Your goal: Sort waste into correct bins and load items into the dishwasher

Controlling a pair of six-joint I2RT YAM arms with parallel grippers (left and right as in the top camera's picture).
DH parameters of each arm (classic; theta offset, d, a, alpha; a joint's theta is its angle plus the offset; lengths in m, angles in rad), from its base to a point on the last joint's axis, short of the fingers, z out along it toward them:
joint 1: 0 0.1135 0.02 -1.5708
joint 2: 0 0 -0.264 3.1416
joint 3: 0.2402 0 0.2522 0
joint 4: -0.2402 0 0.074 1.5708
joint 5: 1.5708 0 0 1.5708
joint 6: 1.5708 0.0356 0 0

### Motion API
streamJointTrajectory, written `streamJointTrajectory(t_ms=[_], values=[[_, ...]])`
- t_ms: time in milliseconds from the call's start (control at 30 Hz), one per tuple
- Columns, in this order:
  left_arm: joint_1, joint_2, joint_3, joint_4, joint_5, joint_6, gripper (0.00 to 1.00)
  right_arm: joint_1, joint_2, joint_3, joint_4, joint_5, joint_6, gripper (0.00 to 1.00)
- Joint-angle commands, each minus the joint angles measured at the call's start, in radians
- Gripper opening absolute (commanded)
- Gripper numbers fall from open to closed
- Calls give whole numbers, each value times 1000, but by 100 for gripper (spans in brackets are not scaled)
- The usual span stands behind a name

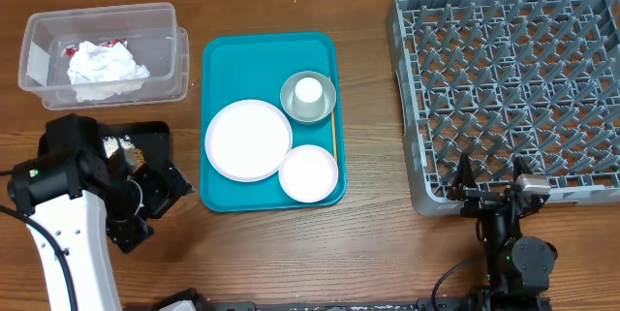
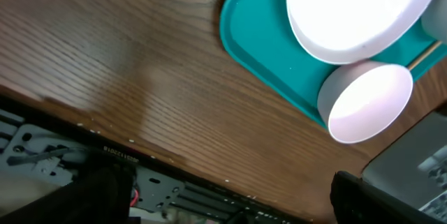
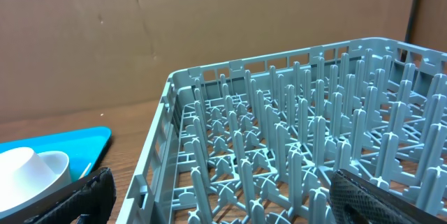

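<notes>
left jaws: wide apart, empty | white plate (image 2: 349, 8) + white dish (image 2: 367, 102) on teal tray (image 2: 265, 42) ahead of them | right jaws: wide apart, empty | rack (image 3: 293, 147) just ahead

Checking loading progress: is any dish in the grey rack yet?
No, the grey rack shows only its own pegs, no dishes.

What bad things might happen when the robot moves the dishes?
The white cup sits inside the grey bowl, so lifting the bowl might tip it out. The wooden stick is thin and lies flat on the teal tray, so it may be hard to pinch. The right gripper is at the dish rack edge and might bump it.
</notes>
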Motion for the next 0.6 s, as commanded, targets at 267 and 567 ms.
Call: streamJointTrajectory(t_ms=[267,567], values=[[-224,-42,-80,294,158,315,100,3,-10,-10,5,2,-3,100],[-440,-266,-478,864,197,379,100,3,-10,-10,5,2,-3,100]])
